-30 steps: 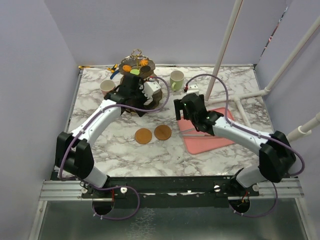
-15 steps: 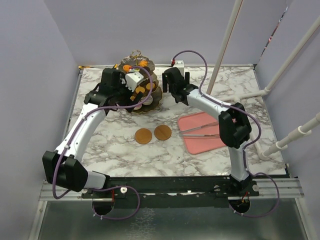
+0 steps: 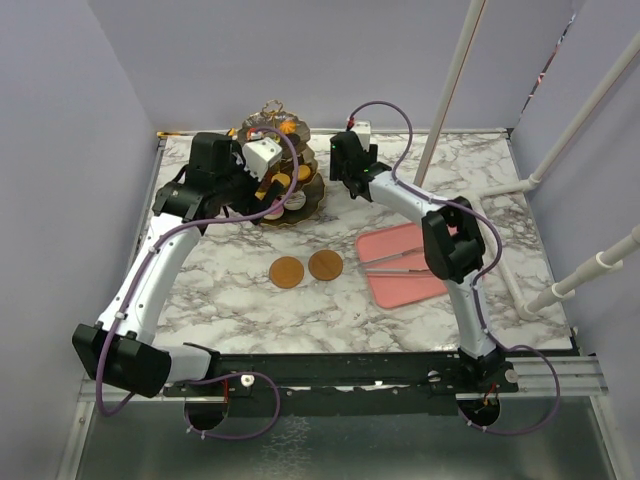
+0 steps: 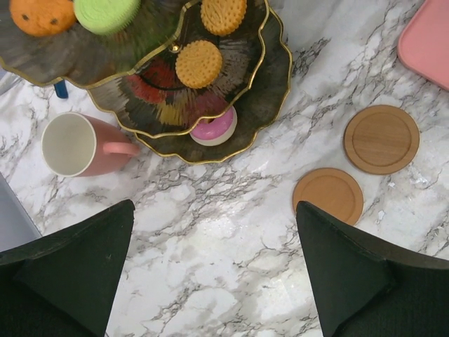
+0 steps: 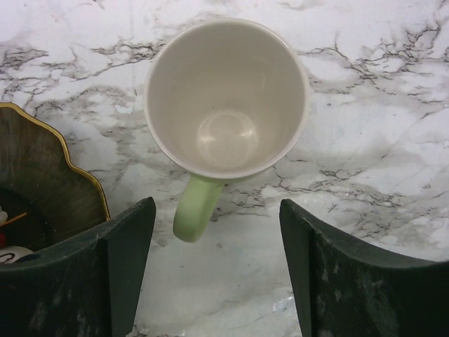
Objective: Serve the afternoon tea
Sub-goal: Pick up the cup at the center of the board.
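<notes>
The dark three-tier stand (image 3: 285,180) with gold rims stands at the back of the table, holding cookies (image 4: 198,63), an orange pastry (image 4: 41,14), a green one (image 4: 105,12) and a pink-and-white one (image 4: 214,126). A pink mug (image 4: 77,144) sits upright just left of the stand. My left gripper (image 4: 214,270) hovers open above bare marble near that mug. Two brown coasters (image 3: 287,271) (image 3: 325,264) lie mid-table. The pale-green mug (image 5: 226,98) stands empty right of the stand. My right gripper (image 5: 217,274) is open over it, and the mug's handle (image 5: 196,207) points between the fingers without touching them.
A flat pink tray (image 3: 405,265) lies to the right of the coasters with silver cutlery on it. White pipes (image 3: 450,90) rise at the back right. The stand's rim (image 5: 49,175) is close to my right gripper's left finger.
Both arms have swung toward the back. The left has left the stand's front for the pink mug's side. The right has reached over the green mug, and its jaws have narrowed a little.
</notes>
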{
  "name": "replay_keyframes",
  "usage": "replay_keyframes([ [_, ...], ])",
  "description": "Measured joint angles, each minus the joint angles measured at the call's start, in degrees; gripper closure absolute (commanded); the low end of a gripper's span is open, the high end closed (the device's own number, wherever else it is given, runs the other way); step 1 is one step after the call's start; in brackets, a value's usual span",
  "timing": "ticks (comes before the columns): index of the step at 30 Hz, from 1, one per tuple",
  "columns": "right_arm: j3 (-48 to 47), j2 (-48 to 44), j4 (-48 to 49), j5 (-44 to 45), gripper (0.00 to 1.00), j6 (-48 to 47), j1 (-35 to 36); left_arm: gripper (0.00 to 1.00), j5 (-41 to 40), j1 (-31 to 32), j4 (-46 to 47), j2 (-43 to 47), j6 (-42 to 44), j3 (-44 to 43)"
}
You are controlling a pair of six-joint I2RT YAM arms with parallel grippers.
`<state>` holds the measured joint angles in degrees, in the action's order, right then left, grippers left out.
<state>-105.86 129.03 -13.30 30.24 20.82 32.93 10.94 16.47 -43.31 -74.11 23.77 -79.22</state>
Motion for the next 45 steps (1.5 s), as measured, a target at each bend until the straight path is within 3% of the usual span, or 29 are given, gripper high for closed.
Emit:
replay_keyframes([
  [2, -1.1, 1.1, 0.0, -0.1, 0.38, 0.3, -0.2, 0.01, 0.0, 0.0, -0.5, 0.0, -0.4, -1.1],
  [7, -2.2, 3.0, 0.3, -0.5, 0.78, 0.7, -0.7, 0.01, -0.2, 0.0, -1.2, 0.1, -1.4, -3.7],
  [14, -1.1, 3.0, 1.5, -0.6, 0.98, -0.5, -2.0, 0.01, -1.2, -0.4, -2.3, 0.2, -1.9, -5.7],
  [22, 12.3, -5.2, 7.1, -2.7, 0.99, -4.2, -2.2, 0.01, -1.5, -0.7, -2.4, 0.2, -2.6, -6.7],
  [34, 35.0, -28.5, 9.7, -9.4, 0.99, -6.4, -0.6, 0.01, -2.9, -1.1, -1.7, -0.2, -3.9, -7.5],
  [41, 45.1, -41.2, 10.7, -10.0, 0.99, -6.3, 6.7, 0.01, -3.1, -1.3, -1.4, -0.8, -4.5, -7.5],
  [45, 48.3, -44.0, 10.7, -9.7, 0.99, -6.1, 13.6, 0.01, -3.1, -1.4, -1.4, -0.9, -4.6, -7.6],
])
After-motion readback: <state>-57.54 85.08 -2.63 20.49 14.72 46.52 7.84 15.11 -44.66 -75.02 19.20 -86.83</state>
